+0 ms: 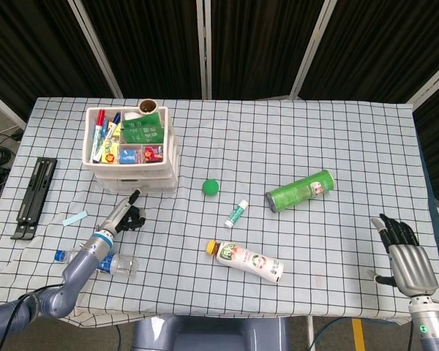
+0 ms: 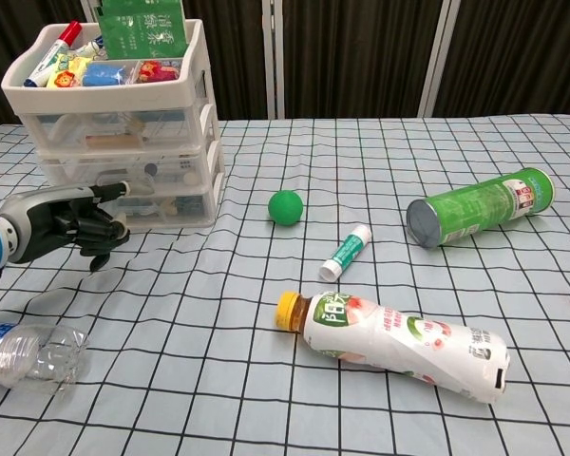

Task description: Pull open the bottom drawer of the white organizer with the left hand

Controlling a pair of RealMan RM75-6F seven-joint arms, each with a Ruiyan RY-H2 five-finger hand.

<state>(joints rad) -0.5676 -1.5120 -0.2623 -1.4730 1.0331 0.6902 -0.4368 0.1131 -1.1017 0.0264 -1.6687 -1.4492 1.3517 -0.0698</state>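
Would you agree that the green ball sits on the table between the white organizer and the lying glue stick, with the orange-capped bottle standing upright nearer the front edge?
Not quite: the orange-capped bottle lies on its side, not upright, as the chest view shows. The rest holds: the green ball sits between the white organizer and the lying glue stick.

Clear bottle (image 2: 28,354) cut off left
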